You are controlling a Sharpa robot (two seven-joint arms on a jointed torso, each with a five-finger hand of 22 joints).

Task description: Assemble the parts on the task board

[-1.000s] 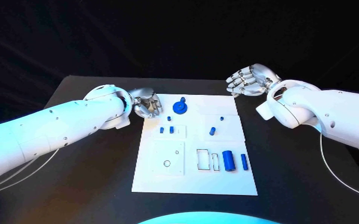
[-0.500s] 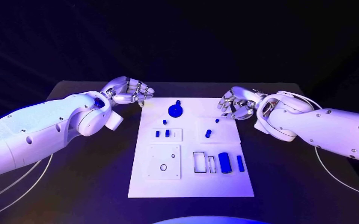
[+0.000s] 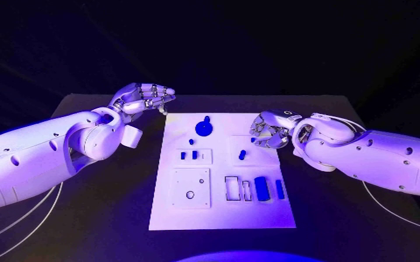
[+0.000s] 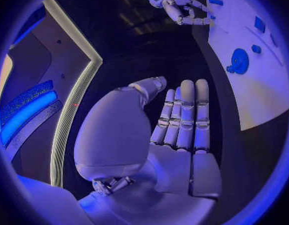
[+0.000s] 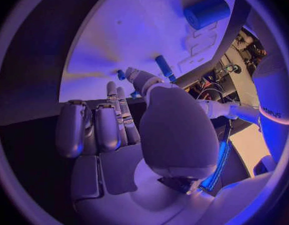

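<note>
The white task board [image 3: 219, 210] lies in the middle of the black table. On it are a round blue part with a knob [image 3: 204, 127], small blue parts [image 3: 193, 154] [image 3: 254, 141], a blue cylinder [image 3: 261, 188] and a thin blue peg [image 3: 280, 189]. My left hand [image 3: 144, 97] hovers off the board's far left corner, fingers straight and side by side [image 4: 185, 120], holding nothing. My right hand [image 3: 271, 128] is low over the board's right edge, fingers loosely bent [image 5: 97, 127], nothing between them. The cylinder [image 5: 207, 12] and a peg [image 5: 164, 67] lie nearer to me than its fingertips.
Empty rectangular slots [image 3: 233, 188] and a square plate with holes [image 3: 192, 186] sit in the board's near half. Bare black table [image 3: 114, 213] lies on both sides of the board. A dark backdrop rises behind the table's far edge.
My left hand has lifted from the board's left edge toward the far left corner. My right hand has come down from the far right to the board's right edge.
</note>
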